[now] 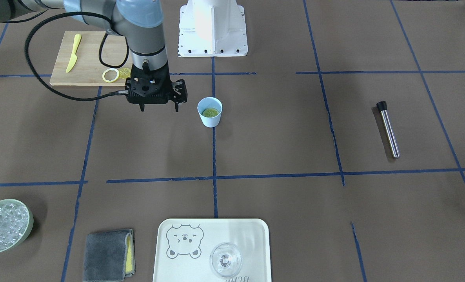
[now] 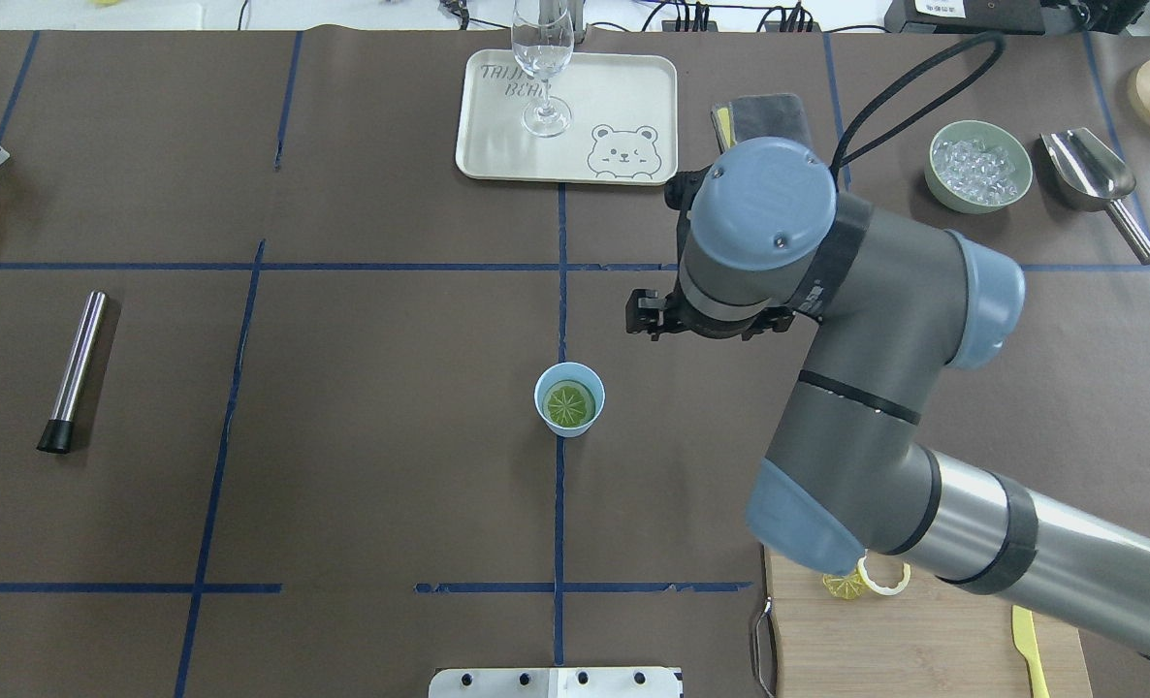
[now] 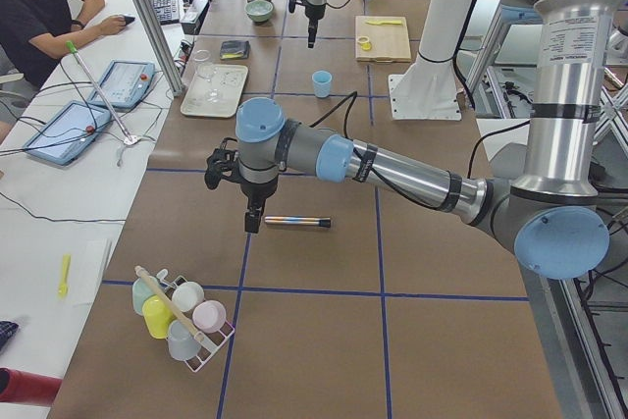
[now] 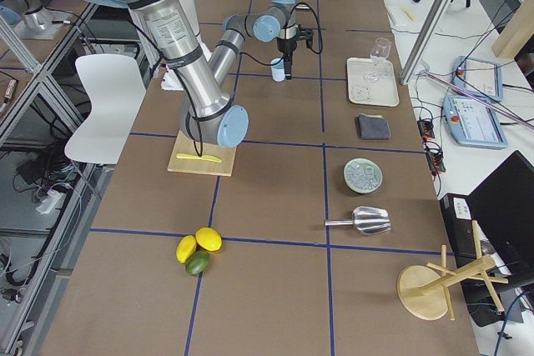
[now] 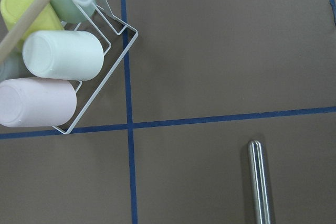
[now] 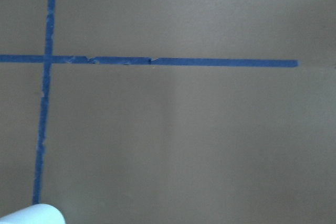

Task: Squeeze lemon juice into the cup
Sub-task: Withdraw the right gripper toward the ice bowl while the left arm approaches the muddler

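Overhead exterior: tray (image 2: 633,87), glass (image 2: 543,53), ice bowl (image 2: 944,190) beyond cup (image 2: 540,398)

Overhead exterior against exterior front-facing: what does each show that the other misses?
Only overhead: the metal scoop beside the bowl of ice. Only front-facing: the yellow knife whole, lying on the cutting board. Both: the lime slice lying inside the light-blue cup, and the glass on the bear tray.
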Motion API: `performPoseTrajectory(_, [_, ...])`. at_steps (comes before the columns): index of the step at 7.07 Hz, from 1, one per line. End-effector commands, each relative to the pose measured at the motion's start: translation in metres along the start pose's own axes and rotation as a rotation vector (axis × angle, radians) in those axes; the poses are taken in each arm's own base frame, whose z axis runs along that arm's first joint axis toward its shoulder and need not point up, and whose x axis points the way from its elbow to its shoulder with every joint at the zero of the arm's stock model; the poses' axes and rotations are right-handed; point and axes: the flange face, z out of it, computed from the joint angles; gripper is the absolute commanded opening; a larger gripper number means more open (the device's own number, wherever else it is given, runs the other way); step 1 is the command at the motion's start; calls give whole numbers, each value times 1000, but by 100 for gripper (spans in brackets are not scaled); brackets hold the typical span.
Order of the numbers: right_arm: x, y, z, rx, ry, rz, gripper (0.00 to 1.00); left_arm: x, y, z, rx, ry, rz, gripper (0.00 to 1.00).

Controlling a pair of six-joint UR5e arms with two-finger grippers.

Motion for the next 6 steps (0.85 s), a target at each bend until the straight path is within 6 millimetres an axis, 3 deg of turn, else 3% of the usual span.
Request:
performPoseTrajectory(1, [99, -61, -21, -53, -7, -90, 100, 43, -9, 12, -79, 1, -58, 100])
performPoseTrajectory(2, [145, -81, -31, -67, -23, -126, 100, 67, -35, -1, -134, -16, -106, 100])
performPoseTrajectory(3, [191, -99, -48, -87, -68, -111, 100, 96, -50, -2, -197, -29, -119, 100])
performPoseTrajectory(4, [259, -110, -63, -122, -143, -104, 100, 93, -53, 25, -254, -32, -133, 100])
performPoseTrajectory(6, [352, -118, -68, -104, -137, -203, 100, 80, -55, 96, -323, -8, -109, 100])
